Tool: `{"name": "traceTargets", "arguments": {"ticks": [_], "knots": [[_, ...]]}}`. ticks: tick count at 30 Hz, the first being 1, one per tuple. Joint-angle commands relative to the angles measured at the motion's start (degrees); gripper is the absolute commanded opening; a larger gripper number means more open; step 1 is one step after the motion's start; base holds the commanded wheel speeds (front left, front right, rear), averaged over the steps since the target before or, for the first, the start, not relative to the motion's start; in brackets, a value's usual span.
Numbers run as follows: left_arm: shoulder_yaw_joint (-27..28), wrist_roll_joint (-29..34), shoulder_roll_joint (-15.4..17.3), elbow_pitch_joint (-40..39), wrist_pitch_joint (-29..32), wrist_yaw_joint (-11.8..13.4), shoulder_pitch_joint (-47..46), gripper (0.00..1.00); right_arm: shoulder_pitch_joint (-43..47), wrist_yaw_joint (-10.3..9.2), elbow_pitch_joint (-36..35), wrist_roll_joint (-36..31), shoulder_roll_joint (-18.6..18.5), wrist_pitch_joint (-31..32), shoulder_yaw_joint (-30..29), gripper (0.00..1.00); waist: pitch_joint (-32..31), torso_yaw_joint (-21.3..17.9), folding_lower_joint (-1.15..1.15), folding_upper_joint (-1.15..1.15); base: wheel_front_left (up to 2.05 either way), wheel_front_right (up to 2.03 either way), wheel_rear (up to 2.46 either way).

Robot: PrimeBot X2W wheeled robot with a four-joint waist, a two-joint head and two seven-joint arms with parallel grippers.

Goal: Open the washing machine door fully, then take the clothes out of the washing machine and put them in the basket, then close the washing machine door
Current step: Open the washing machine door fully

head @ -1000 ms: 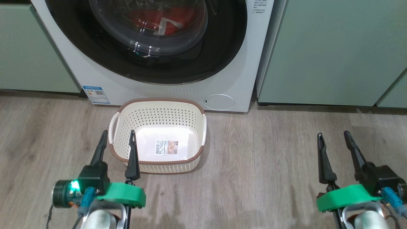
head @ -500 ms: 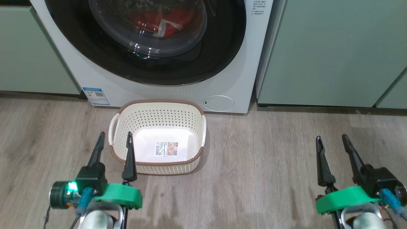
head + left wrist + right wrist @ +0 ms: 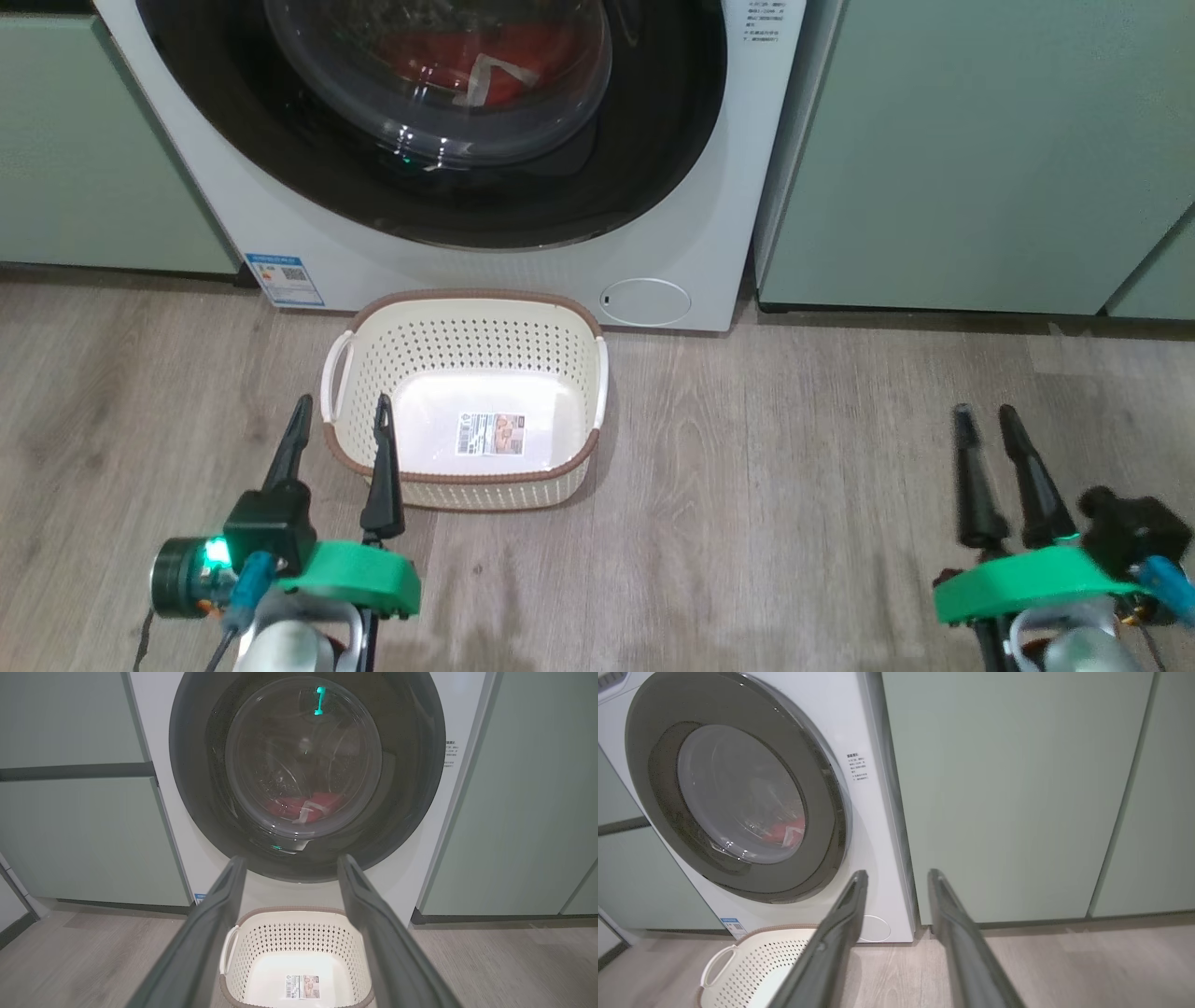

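Observation:
The white washing machine [image 3: 714, 187] fills the top of the head view. Its glossy black door [image 3: 653, 140] lies flat against the front, shut. Behind the bulging glass lie the red clothes [image 3: 439, 56], also seen in the left wrist view [image 3: 289, 807]. The cream basket [image 3: 467, 301] stands empty on the floor right before the machine. My left gripper [image 3: 342, 403] is open, its right finger over the basket's near left corner. My right gripper [image 3: 984, 413] hovers open over bare floor, well right of the basket. It points at the seam between machine and cabinet [image 3: 897, 872].
Pale green cabinets flank the machine on the right [image 3: 980, 140] and on the left [image 3: 84, 140]. A blue sticker [image 3: 285, 278] and a round service flap [image 3: 646, 301] sit low on the front. Wood floor [image 3: 766, 467] spreads between basket and right gripper.
My right gripper has shifted a little right and lower, blurred, and its fingers stand closer together than before. The left gripper and the basket have hardly moved.

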Motion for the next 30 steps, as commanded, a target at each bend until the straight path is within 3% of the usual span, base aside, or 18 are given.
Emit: {"name": "traceTargets", "arguments": {"ticks": [1,8,11,16,20,24,30], "knots": [[1.62,-0.59,0.01,-1.61,-0.38,0.15,-3.24,1.0,-3.13,-0.03,-0.86,2.93,-0.87,-0.52,0.77,0.0,0.22,0.11,0.0,0.0,0.0,0.0,0.0],[1.55,-1.16,0.01,-1.24,-0.38,-0.33,-4.09,1.0,-10.6,-0.03,3.43,17.81,-1.2,-0.52,-2.67,0.0,3.18,1.07,0.0,0.0,0.0,0.0,0.0],[1.16,-1.55,0.01,-1.42,-0.38,-0.35,-5.26,1.0,-15.09,-0.03,6.1,29.7,-3.48,-0.52,-1.35,0.0,5.6,2.15,0.0,0.0,0.0,0.0,0.0],[-0.14,-2.67,0.01,-1.65,-0.38,0.25,-7.44,1.0,-22.4,-0.03,9.88,53.48,-11.78,-0.29,4.93,0.0,9.91,4.41,0.0,0.0,0.0,0.0,0.0],[-1.45,-3.65,0.01,-2.1,-0.38,0.97,-9.39,1.0,-28.48,-0.03,10.18,68.03,-17.78,5.16,7.5,0.0,13.87,6.23,0.0,0.0,0.0,0.0,0.0],[-3.79,-4.86,0.01,-2.91,-0.38,1.81,-11.97,1.0,-36.36,-0.03,12.25,77.68,-22.51,14.05,6.47,0.0,18.93,8.54,0.0,0.0,0.0,0.0,0.0],[-6.93,-6.25,0.01,-3.59,-0.38,2.86,-14.96,1.0,-43.86,-0.03,15.27,82.51,-24.87,23.41,4.48,0.0,23.28,10.96,0.0,0.0,0.0,0.0,0.0]]}}
